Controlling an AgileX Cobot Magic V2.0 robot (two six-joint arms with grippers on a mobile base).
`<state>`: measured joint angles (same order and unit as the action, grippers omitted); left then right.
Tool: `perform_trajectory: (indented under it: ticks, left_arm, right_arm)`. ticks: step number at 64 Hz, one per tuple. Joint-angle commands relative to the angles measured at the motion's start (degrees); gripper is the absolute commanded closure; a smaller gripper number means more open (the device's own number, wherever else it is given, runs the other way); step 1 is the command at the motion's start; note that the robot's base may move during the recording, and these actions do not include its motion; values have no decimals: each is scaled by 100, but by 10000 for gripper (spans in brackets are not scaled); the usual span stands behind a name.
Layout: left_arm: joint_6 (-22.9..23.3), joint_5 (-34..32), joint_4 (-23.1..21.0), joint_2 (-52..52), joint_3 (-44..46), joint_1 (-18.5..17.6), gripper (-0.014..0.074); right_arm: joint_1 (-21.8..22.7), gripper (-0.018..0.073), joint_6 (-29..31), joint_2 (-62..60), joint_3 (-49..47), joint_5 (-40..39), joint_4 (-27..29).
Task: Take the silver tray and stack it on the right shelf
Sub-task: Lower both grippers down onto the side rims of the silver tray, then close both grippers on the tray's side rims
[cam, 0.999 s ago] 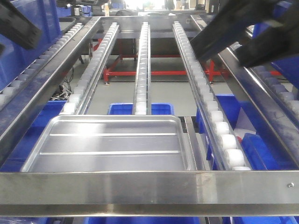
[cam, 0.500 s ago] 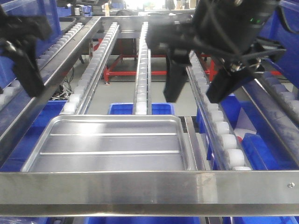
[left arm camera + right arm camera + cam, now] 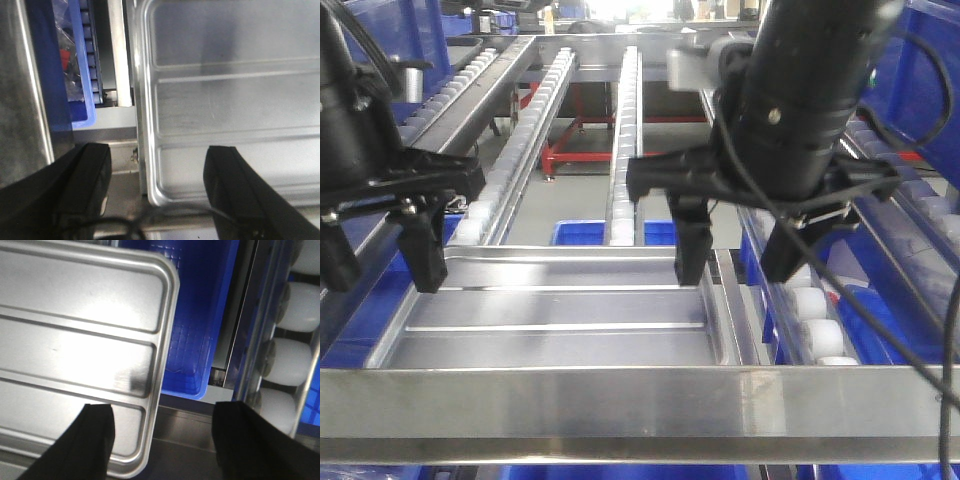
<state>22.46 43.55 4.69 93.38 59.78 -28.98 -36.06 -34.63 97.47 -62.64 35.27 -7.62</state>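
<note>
Tray (image 3: 555, 310) lay flat in the lower middle of the front view, on a rack of long roller lanes (image 3: 625, 130). It sat just behind the steel crossbar (image 3: 640, 400) along the bottom of the frame.

Left claw (image 3: 380, 262) was spread wide and gripping nothing. In its wrist view one finger hung outside the tray's side rim and the other over the tray floor. Right claw (image 3: 737, 255) was likewise spread and empty. It straddled the opposite rim, with its inner finger over the floor and its outer finger over the gap beside the tray. I could not tell whether any fingertip touched metal.

Step in hand, as I judged it: seat both claws on the rims.
- Drop both evenly so each rim sits deep between the fingers.
- Close together. The rim is low and looked slick, so a shallow pinch may slip.
- Lift level, clear of the crossbar.
- Mind the right outer finger, which hung close to the white rollers.

Surroundings: a blue crate (image 3: 200, 315) sat below the tray's corner. A red frame (image 3: 620, 155) stood on the grey floor at upper centre. The drop-off shelf could not be picked out with certainty.
</note>
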Motion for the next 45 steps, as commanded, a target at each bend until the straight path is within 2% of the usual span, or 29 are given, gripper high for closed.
perform_trajectory:
  ticks: [1,35,45]
  left_arm:
    - [189,-247,27,-118,180,-46,282]
    - [205,-531,36,442,180,3,282]
    - [344,-546,112,474,180,16,282]
  right_arm:
    - [13,41,-8,-144,-200,-270,-83]
    - [19,41,-8,327,-200,-575,-103]
    - [19,41,-8,327,-200,-601,-168]
